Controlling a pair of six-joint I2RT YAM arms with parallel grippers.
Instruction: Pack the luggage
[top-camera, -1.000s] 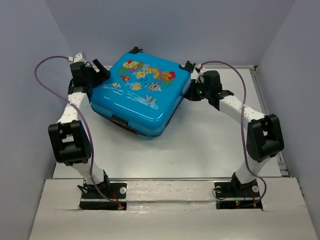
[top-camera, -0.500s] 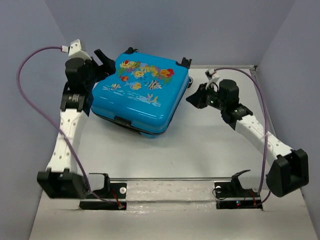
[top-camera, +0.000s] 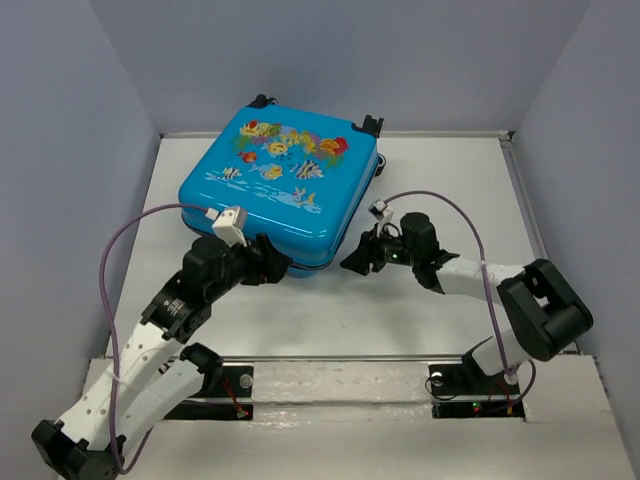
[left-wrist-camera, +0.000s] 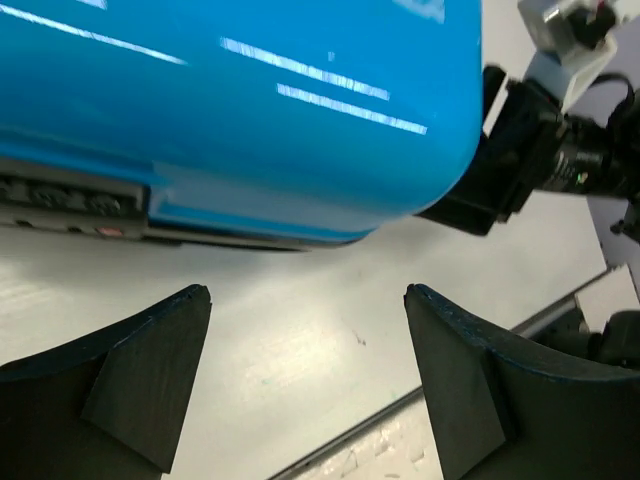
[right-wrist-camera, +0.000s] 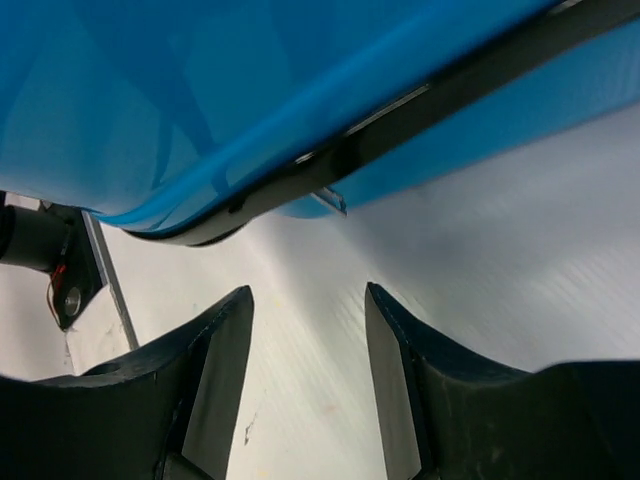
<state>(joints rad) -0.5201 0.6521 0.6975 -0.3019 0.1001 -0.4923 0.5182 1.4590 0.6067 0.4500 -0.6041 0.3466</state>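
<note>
Blue fish-print suitcase lies closed on the desk. The left hand is spread wide at its near edge. The right hand is partly open near its near-right corner. Both hands are empty.

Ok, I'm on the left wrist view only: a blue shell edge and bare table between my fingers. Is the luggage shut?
Observer: Yes. From above, the luggage lies flat and closed, fish print facing up.
Operator: How does it sit on the table?
Observer: Far left part of the table, turned at an angle, one corner toward you.
Operator: That black thing at my right edge, is the right hand holding anything?
Observer: No. In its own wrist view the right hand is open, with only table between the fingers, just below the case's black seam.
</note>
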